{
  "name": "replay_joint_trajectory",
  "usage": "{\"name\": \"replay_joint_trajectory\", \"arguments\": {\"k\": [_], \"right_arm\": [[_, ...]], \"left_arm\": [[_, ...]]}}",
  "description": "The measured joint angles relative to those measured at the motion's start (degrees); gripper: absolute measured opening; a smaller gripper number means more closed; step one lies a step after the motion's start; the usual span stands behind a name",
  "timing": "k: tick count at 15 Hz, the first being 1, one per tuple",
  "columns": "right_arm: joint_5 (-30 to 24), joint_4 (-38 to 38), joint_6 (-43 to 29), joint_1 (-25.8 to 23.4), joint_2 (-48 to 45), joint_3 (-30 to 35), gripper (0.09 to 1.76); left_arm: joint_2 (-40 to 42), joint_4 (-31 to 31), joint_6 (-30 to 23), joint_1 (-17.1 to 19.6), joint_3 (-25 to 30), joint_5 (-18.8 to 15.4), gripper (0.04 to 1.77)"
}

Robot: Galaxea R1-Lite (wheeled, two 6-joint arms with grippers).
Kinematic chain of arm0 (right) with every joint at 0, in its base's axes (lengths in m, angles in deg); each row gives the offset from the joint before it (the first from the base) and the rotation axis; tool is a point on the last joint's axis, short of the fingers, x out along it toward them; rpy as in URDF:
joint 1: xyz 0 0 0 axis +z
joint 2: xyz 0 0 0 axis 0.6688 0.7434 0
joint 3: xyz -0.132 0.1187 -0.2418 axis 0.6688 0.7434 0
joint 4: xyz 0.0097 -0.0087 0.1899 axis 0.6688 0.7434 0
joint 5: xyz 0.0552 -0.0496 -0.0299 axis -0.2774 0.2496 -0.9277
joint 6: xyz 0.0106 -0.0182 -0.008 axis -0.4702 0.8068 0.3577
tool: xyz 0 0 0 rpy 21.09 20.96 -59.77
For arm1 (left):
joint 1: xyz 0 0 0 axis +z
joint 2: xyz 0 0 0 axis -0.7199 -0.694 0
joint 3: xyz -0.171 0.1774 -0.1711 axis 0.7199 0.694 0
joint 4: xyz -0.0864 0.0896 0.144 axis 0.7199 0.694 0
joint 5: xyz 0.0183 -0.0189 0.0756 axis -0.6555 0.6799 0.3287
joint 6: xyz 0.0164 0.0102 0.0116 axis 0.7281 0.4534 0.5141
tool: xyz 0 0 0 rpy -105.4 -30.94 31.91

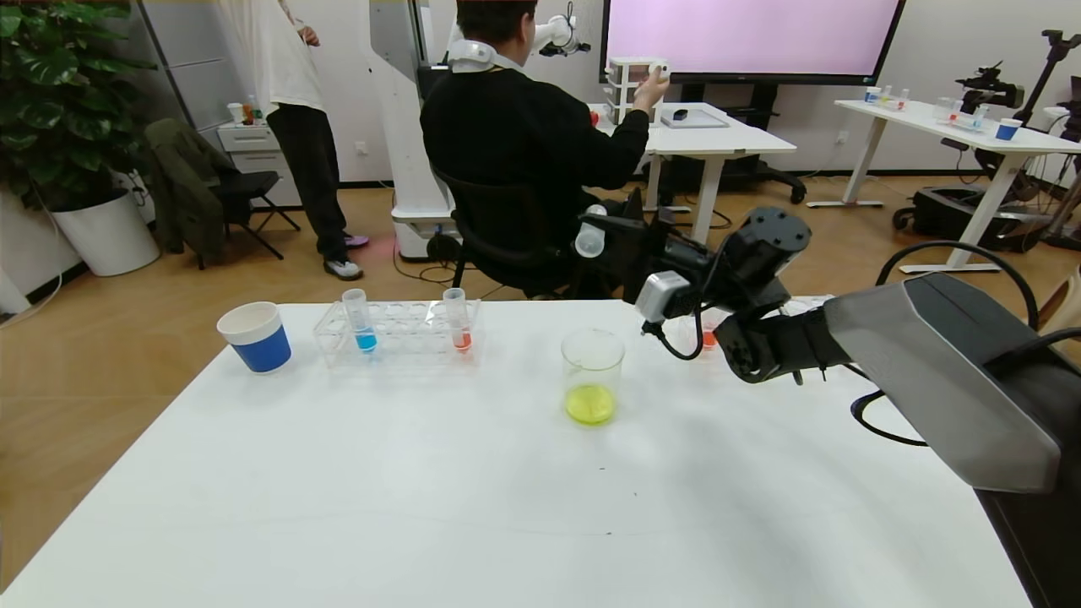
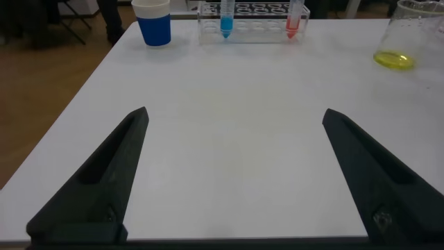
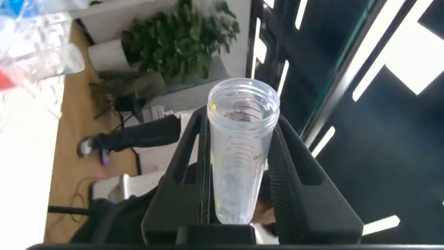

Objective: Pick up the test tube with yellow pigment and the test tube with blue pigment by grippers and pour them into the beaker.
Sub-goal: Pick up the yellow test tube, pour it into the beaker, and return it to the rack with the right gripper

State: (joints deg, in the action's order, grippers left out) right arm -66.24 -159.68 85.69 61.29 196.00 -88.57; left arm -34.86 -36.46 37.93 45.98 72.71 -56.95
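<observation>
Standing upright in the clear rack [image 1: 397, 333] at the desk's [image 1: 507, 507] far left, the test tube with blue pigment [image 1: 359, 319] looks light, slick and rigid, best gripped mid-barrel. The beaker [image 1: 592, 375] holds yellow liquid. The right gripper [image 3: 239, 170] clamps an emptied tube [image 3: 239, 156]; the left gripper [image 2: 232, 173] hangs wide open, holding nothing.
</observation>
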Motion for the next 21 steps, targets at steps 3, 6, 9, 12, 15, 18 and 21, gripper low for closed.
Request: {"name": "replay_joint_trajectory", "arguments": {"k": [3, 6, 9, 12, 15, 18, 21], "right_arm": [[20.1, -10.5, -22.3, 2.2, -2.6, 7.6, 0.51], [33.4, -10.8, -35.4, 4.2, -6.9, 17.3, 0.51], [41.3, -6.0, -48.9, 5.0, -12.4, 27.1, 0.51], [45.2, 5.8, -57.6, 5.3, -19.2, 34.7, 0.51], [46.3, 19.7, -63.6, 5.0, -27.4, 38.9, 0.51], [46.2, 21.3, -64.2, 3.3, -33.5, 43.0, 0.51], [44.5, 21.1, -63.3, -2.7, -36.9, 45.2, 0.51]], "left_arm": [[0.0, 0.0, 0.0, 0.0, 0.0, 0.0, 1.75], [0.0, 0.0, 0.0, 0.0, 0.0, 0.0, 1.75], [0.0, 0.0, 0.0, 0.0, 0.0, 0.0, 1.75], [0.0, 0.0, 0.0, 0.0, 0.0, 0.0, 1.75], [0.0, 0.0, 0.0, 0.0, 0.0, 0.0, 1.75], [0.0, 0.0, 0.0, 0.0, 0.0, 0.0, 1.75], [0.0, 0.0, 0.0, 0.0, 0.0, 0.0, 1.75]]}}
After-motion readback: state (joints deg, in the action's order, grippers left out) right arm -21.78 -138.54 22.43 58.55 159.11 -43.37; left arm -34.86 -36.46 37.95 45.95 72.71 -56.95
